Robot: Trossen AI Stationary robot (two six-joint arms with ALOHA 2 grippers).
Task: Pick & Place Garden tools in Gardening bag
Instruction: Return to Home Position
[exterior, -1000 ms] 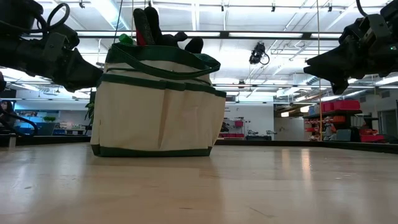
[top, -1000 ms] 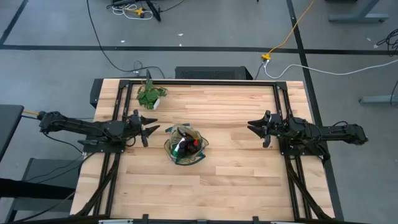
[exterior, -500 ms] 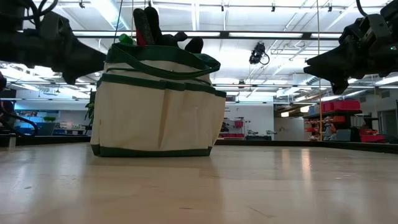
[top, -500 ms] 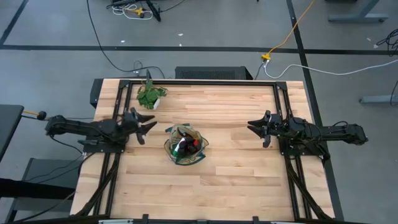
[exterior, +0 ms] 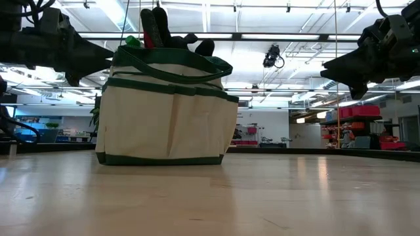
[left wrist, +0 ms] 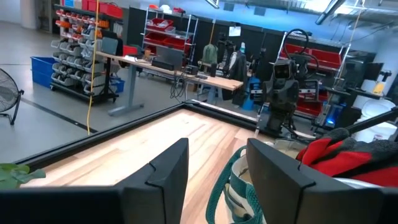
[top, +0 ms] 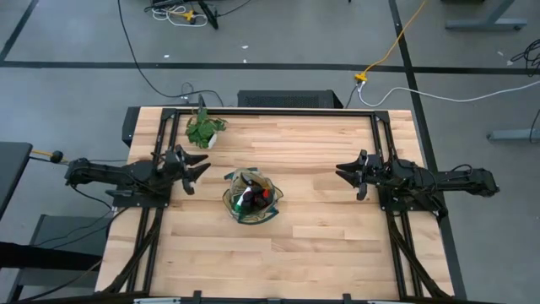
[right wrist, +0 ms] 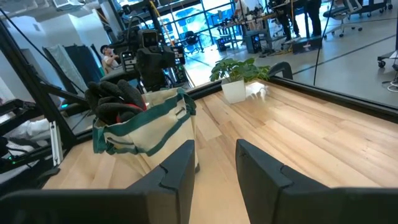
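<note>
The beige gardening bag with dark green trim stands on its base at the table's middle; it also shows in the low view. Red and dark gloves and tool handles stick out of its top; red gloves show in the left wrist view. My left gripper is open and empty, above the table just left of the bag. My right gripper is open and empty, above the table well to the bag's right. The bag shows in the right wrist view.
A leafy green plant bunch in a white pot sits at the table's far left; it also shows in the right wrist view. Bare wood lies in front of the bag and between the bag and my right gripper. A person shows beyond the table.
My left gripper has risen a little and turned slightly, staying open. The bag and my right gripper have kept still.
</note>
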